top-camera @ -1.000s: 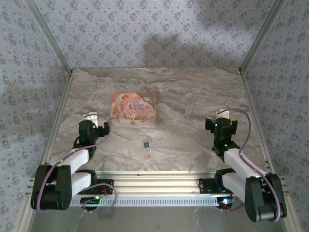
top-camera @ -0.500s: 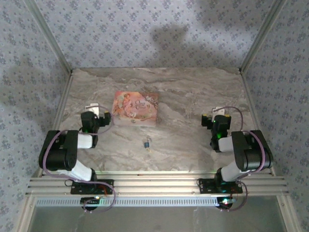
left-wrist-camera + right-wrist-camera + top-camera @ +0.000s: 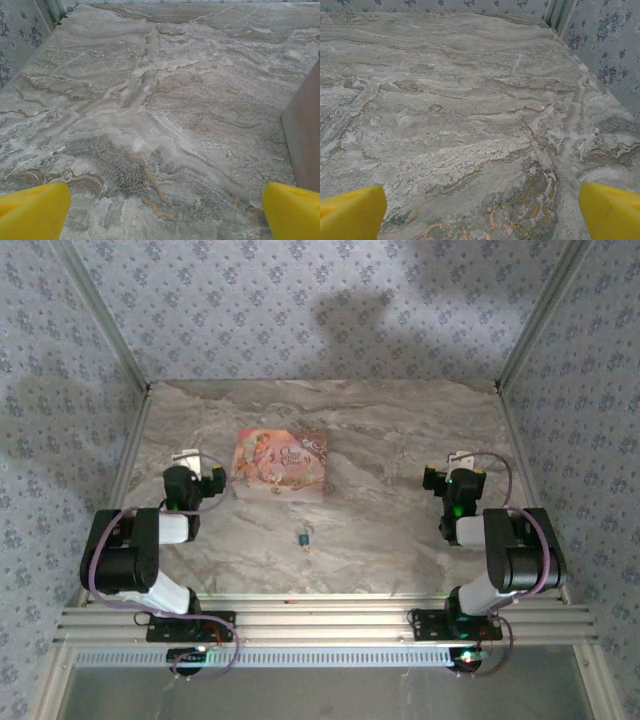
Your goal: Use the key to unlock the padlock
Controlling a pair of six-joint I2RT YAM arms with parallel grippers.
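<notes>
Padlock [image 3: 303, 536] tiny, details blurred

A grey-and-tan marbled tabletop [image 3: 400, 430] is enclosed left, far and right by walls [image 3: 300, 300] covered in pale floral print. Metal posts [image 3: 100, 312] are set at the far corners, and ribbed metal rails [image 3: 330, 625] are laid along the near edge.

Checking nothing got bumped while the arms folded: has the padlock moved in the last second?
No. The padlock keeps the same spot, same gap in front of the pink box.
</notes>
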